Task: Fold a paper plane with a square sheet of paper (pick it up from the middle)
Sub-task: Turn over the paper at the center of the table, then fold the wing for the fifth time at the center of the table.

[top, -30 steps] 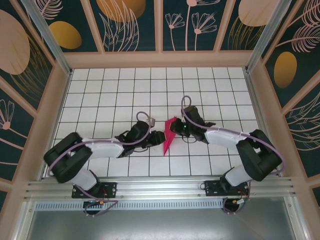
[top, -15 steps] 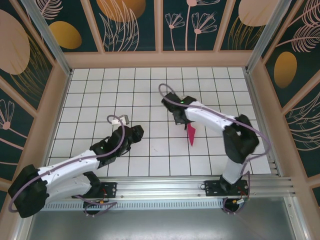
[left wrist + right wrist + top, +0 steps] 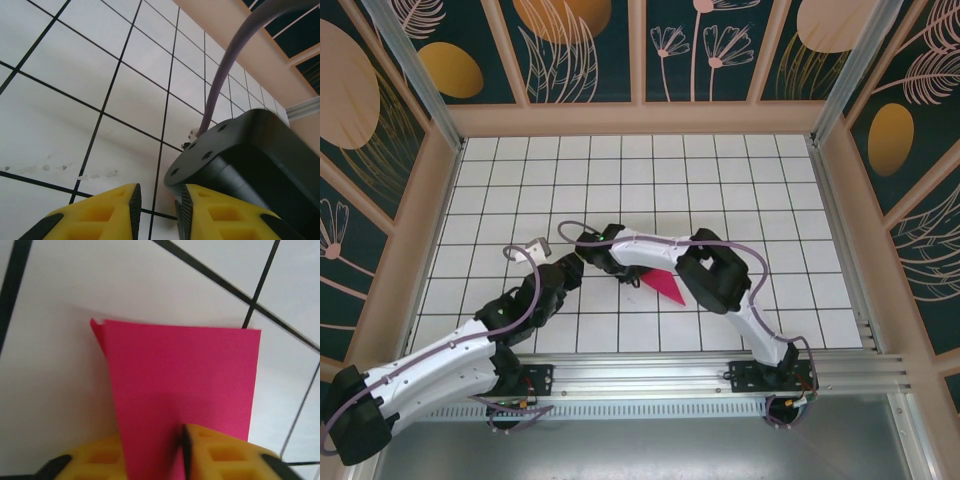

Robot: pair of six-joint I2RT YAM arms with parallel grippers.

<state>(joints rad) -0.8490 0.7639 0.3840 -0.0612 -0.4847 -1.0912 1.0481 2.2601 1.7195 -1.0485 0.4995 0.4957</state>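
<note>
Between the yellow jaws of the right gripper a magenta paper plane is seen. Its middle is set against one jaw's black pad and one long edge is laid over the opposite jaw, so it cannot be told whether the paper is pinched or only straddled. Its far end is cut square, a small layered corner shows at one side, and a soft shadow is cast on the white gridded worktop.

The jaws of the left gripper are held slightly spread with nothing between them, and bare tile is seen through the gap. Just beyond them a round black joint housing with a purple cable is seen.

From above, the paper plane is found lying near the middle of the worktop. It is partly covered by the right arm, which is stretched across toward the left arm.
</note>
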